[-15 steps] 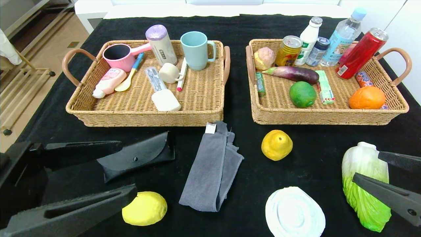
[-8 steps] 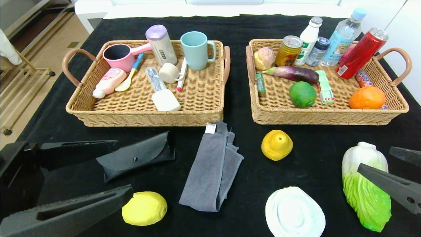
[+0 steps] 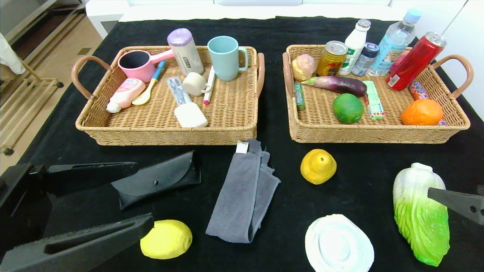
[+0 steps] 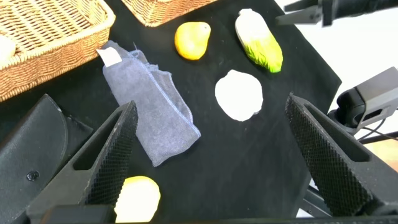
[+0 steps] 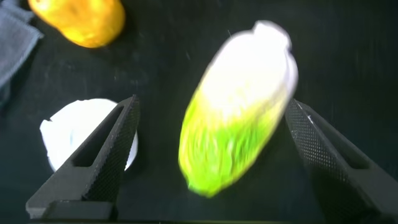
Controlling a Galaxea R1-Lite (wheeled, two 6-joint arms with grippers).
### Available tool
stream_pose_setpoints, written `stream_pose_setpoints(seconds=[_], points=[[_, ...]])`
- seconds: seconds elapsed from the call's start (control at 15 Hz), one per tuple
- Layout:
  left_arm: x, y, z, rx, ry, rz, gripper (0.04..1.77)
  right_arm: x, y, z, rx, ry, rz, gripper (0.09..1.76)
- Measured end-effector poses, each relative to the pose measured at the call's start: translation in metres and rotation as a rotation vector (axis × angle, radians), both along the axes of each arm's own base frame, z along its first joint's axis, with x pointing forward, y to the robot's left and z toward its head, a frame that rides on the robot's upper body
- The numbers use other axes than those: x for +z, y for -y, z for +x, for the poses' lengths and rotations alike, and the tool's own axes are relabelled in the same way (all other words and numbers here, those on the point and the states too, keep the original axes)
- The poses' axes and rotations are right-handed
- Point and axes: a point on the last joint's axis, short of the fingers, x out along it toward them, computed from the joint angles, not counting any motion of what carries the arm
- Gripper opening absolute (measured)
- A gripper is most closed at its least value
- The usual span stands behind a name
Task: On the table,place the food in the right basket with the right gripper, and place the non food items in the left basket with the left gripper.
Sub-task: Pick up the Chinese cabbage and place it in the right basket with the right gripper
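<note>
A white and green cabbage (image 3: 419, 211) lies on the black cloth at the front right. My right gripper (image 5: 212, 106) hangs over it, open. The cabbage (image 5: 239, 106) shows between the wide jaws, not gripped. Only one of its fingers (image 3: 453, 200) reaches into the head view. At the front left my left gripper (image 3: 145, 193) is open and holds nothing. It sits between a black glasses case (image 3: 159, 179) and a yellow lemon (image 3: 166, 238). A grey cloth (image 3: 244, 192), a yellow pear-like fruit (image 3: 318, 166) and a white lid (image 3: 339, 243) also lie loose.
The left basket (image 3: 166, 132) holds cups, a bottle, a pen and other small wares. The right basket (image 3: 378, 134) holds cans, bottles, an eggplant, a lime and an orange. Both stand behind the loose items. The table's right edge is close to the cabbage.
My right gripper has drawn back to the right, so less of it shows in the head view. The left gripper has barely shifted. No object has moved.
</note>
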Motion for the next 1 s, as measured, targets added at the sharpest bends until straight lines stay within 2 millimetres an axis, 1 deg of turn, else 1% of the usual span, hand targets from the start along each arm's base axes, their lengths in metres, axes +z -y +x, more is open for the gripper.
stream_pose_setpoints(seconds=[0.07,0.2,0.4,0.73,1.0], points=[[0.0,0.0,0.0,0.0,0.0,0.0,1.72,0.006,0.001,0.0,-0.038,-0.056,0.035,1.71],[0.0,0.0,0.0,0.0,-0.001,0.001,1.72,0.013,0.002,0.007,-0.102,-0.126,0.053,1.71],[0.0,0.0,-0.001,0.0,0.001,0.0,1.72,0.012,0.001,0.022,-0.151,-0.173,0.038,1.71],[-0.001,0.0,-0.001,0.0,0.0,0.001,1.72,0.013,0.0,0.027,-0.148,-0.177,0.03,1.71],[-0.001,0.0,-0.001,-0.001,0.0,0.0,1.72,0.007,-0.003,0.04,-0.187,-0.222,0.06,1.71]])
